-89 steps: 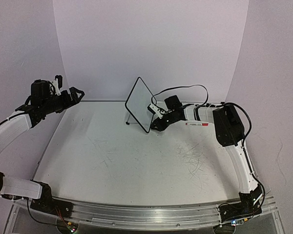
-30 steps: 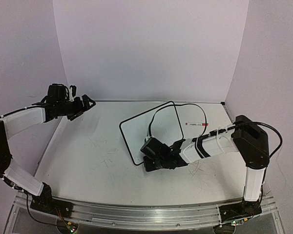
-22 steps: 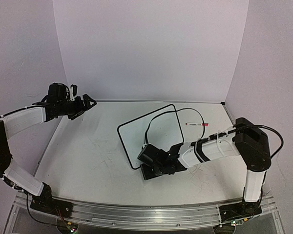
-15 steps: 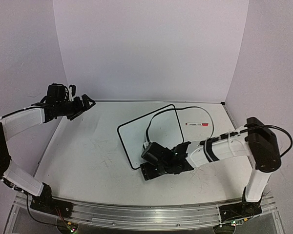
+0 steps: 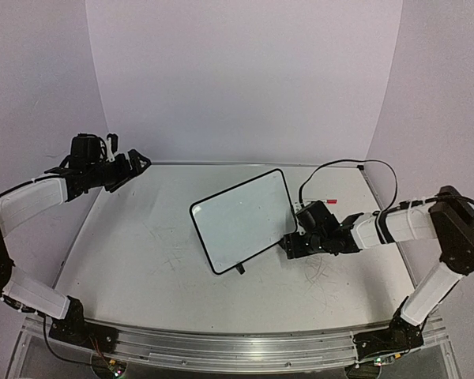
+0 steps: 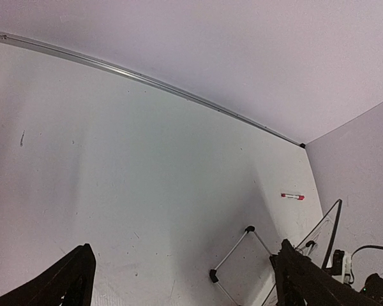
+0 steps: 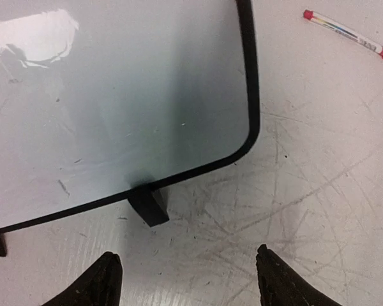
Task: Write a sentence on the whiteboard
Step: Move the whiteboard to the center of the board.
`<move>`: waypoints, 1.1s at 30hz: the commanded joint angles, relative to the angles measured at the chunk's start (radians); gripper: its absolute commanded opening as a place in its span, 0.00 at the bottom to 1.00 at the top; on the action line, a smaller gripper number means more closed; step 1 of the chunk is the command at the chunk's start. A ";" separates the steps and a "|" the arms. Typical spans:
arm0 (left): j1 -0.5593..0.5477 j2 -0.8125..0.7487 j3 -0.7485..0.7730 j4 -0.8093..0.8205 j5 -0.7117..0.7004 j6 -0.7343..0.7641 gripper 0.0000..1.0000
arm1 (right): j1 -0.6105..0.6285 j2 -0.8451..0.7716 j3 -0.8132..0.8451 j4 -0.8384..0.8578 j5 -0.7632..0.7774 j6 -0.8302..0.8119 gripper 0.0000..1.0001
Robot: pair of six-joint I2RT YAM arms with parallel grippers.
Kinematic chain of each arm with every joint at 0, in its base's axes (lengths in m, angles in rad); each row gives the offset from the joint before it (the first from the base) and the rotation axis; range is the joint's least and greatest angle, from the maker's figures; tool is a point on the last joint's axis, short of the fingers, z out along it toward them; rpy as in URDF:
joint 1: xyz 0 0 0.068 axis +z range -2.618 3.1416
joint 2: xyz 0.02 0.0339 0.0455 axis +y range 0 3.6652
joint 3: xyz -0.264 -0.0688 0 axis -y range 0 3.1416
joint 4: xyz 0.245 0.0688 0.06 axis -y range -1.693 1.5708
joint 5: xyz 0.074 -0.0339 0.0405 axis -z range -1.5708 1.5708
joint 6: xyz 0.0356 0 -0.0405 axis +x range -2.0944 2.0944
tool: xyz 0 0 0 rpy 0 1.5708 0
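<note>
Right gripper [image 7: 187,275] now clear of the whiteboard [image 5: 241,219], marker [image 7: 351,37] just beyond.

Nothing legible appears anywhere. The whiteboard [image 7: 115,95], just ahead of the right gripper [image 7: 186,271], has a blank face (only faint smudges). The print on the marker [image 7: 348,34], further ahead to the right, is too small to read.

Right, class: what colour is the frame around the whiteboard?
Black: the frame of the whiteboard shows best in the right wrist view.
</note>
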 commanded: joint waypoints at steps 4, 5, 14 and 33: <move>-0.012 -0.006 0.029 0.030 0.022 -0.015 0.99 | -0.029 0.203 0.130 0.126 -0.095 -0.133 0.52; -0.012 -0.013 0.027 0.030 0.019 -0.014 0.99 | -0.029 0.218 0.138 0.134 -0.088 -0.136 0.49; -0.013 -0.037 0.011 0.029 0.011 -0.015 0.99 | -0.029 0.250 0.139 0.191 -0.019 -0.130 0.29; -0.038 0.037 0.068 0.031 0.020 -0.022 0.99 | 0.057 0.019 -0.077 0.181 -0.014 0.039 0.03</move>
